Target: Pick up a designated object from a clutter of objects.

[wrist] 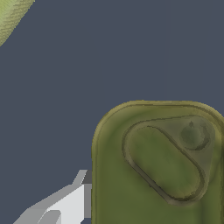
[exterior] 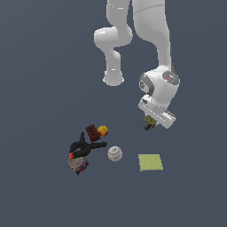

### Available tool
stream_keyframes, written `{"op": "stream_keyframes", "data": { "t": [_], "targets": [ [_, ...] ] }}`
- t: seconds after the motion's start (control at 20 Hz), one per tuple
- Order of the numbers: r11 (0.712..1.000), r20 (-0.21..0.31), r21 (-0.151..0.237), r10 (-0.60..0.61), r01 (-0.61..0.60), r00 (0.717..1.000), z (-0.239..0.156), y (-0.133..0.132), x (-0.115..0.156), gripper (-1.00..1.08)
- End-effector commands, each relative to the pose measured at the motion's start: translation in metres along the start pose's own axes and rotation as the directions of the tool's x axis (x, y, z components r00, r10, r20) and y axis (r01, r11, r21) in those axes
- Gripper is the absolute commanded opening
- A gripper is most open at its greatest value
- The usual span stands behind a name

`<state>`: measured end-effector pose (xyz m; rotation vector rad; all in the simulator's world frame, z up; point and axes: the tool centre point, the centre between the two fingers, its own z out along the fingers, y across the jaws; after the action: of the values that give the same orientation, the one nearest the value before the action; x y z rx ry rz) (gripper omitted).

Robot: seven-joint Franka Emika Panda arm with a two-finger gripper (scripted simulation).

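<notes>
The designated object point(exterior: 149, 123), a small can with an olive-green top and a blue, orange and yellow label, sits between the fingers of my gripper point(exterior: 150, 125) under the white hand. Its green lid point(wrist: 162, 166) fills much of the wrist view, and one grey finger point(wrist: 65, 205) presses against its side. The other finger is out of the picture. The gripper is shut on the can. The clutter of objects lies apart on the exterior view's left.
In that clutter lie a black clamp point(exterior: 84, 147), a brown block point(exterior: 92, 132), an orange ball point(exterior: 103, 131), a white baseball point(exterior: 115, 154) and a silvery-topped can point(exterior: 76, 164). A yellow-green pad point(exterior: 150, 162) lies flat below the gripper; its corner point(wrist: 11, 15) shows in the wrist view.
</notes>
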<state>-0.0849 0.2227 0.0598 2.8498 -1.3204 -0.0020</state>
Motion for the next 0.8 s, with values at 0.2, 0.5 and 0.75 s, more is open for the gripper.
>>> {"op": "stream_keyframes", "data": {
  "t": [0.2,0.5,0.75],
  "targets": [
    [1.0,-0.001,0.003,0.001,-0.001,1.0,-0.016,0.003,0.018,-1.0],
    [1.0,0.0,0.003,0.0,0.0,1.0,-0.045,0.01,0.052,-1.0],
    [1.0,0.001,0.003,0.0,0.0,1.0,-0.081,0.018,0.093,-1.0]
  ]
}}
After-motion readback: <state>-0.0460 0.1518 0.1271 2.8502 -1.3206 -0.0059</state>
